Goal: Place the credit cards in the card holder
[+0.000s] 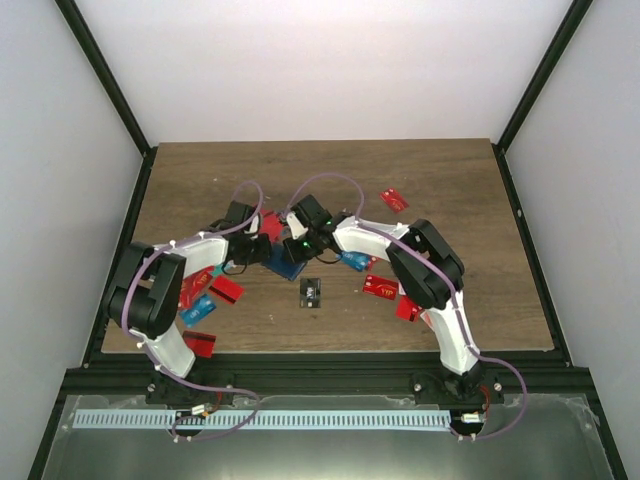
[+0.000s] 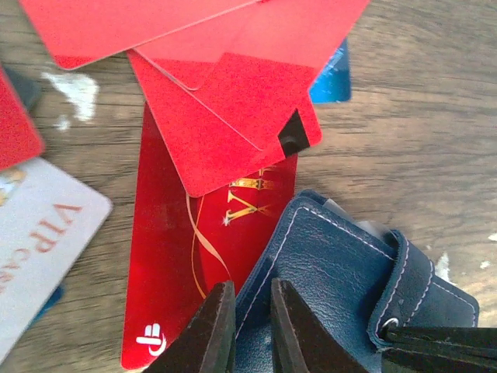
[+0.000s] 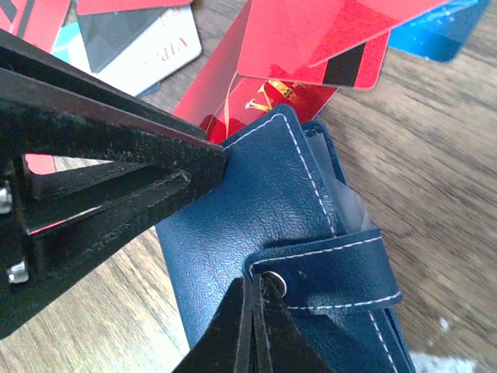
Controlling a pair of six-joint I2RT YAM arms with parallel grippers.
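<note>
Left gripper (image 2: 250, 289) jaws nearly closed, nipping the 8 o'clock edge of the small navy-blue stitched leather card holder (image 2: 326, 272). Right gripper (image 3: 254, 286) clamped tight on the holder's snap strap (image 3: 334, 272). Holder sits near the centre of the brown wooden table (image 1: 450, 190), overlapping a fan of red plastic credit cards (image 2: 225, 132) at its 12 o'clock, with more cards scattered at 3 and 9 o'clock.

Masked and cropped
Largely masked from above: card holder (image 1: 285, 266). Cut off by wrist-view edges: credit cards (image 2: 194, 47), holder's lower part.
</note>
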